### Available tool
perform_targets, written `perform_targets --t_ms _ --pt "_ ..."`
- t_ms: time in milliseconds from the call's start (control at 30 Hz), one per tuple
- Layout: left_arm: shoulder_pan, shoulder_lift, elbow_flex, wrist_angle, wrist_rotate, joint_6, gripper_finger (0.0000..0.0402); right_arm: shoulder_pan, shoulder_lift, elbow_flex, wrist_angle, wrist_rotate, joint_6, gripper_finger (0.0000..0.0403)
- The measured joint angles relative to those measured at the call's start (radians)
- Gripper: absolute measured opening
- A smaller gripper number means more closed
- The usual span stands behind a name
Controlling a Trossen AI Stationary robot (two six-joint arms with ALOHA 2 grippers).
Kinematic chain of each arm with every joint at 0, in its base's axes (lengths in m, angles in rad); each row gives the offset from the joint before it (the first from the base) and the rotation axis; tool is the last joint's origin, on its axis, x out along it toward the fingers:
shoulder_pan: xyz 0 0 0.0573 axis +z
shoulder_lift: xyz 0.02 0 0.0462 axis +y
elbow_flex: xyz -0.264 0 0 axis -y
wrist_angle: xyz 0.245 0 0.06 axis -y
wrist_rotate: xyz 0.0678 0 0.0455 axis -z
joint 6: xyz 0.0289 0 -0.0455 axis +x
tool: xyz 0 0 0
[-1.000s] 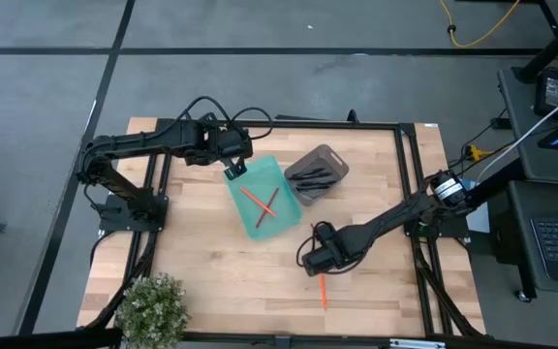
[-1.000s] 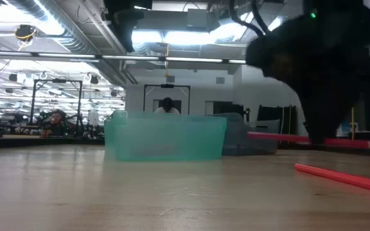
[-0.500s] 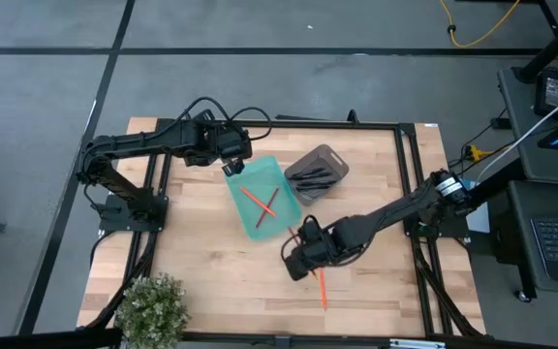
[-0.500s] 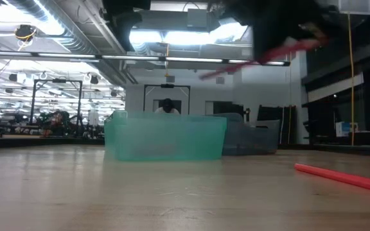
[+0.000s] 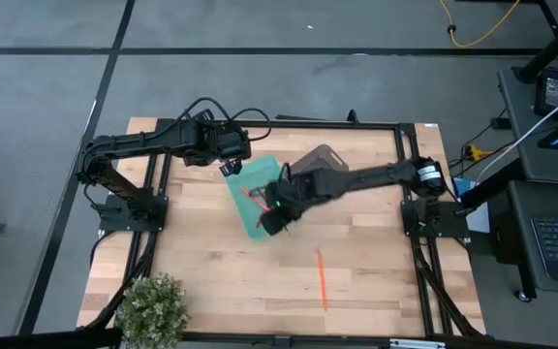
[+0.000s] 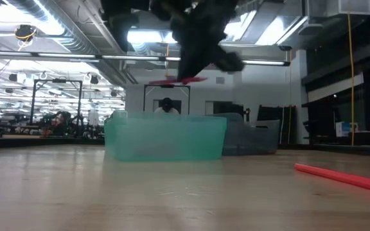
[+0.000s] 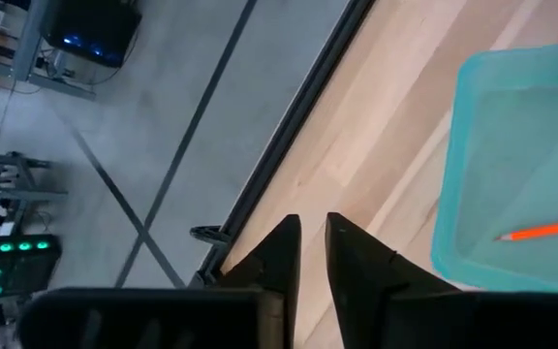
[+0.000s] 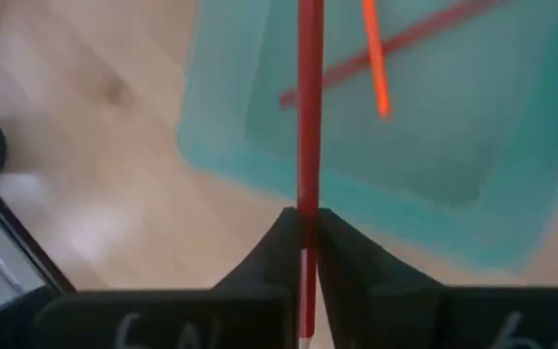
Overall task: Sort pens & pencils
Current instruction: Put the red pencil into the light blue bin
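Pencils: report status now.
Right end effector shut on a pencil, above the teal bin. Left end effector at the bin's far corner, holding nothing. One loose pencil on the table. Nothing in the way.

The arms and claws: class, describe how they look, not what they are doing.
Both arms are dark, slim and jointed. Black cables loop over the left arm. The right arm has a pale band near its base. Each claw, left claw and right claw, has two black tapered fingers.

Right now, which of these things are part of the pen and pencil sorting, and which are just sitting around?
Part of the job:
- held pencil, clamped in the right tool above the teal bin
- two pencils in the teal bin
- loose pencil on the table
- grey bin of pens
- left tool, beside the teal bin's far corner

Just lying about:
- potted plant
- yellow cable
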Motion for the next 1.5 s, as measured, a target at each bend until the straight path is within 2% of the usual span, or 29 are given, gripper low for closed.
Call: perform_targets --t_ms 133,367,800,1233,1500 --pt "0.001 -0.005 0.000 -0.031 -0.030 0.000 0.0049 -0.068 0.041 0.036 0.006 -0.045 -0.100 0.0028" --pt "0.013 -0.051 0.002 -0.039 -0.115 -0.001 0.0039 -0.128 0.071 0.047 0.014 -0.052 -0.209 0.0028" --pt "0.035 -0.176 0.001 -0.015 -0.113 -0.029 0.0021 -0.192 0.189 0.047 0.137 -0.144 -0.307 0.0028" --pt "0.035 -0.188 0.001 -0.010 -0.101 -0.029 0.0015 -0.217 0.224 0.047 0.164 -0.157 -0.352 0.0028" --pt "0.035 -0.188 0.001 -0.010 -0.100 -0.029 0.0035 -0.218 0.224 0.047 0.199 -0.165 -0.376 0.0063"
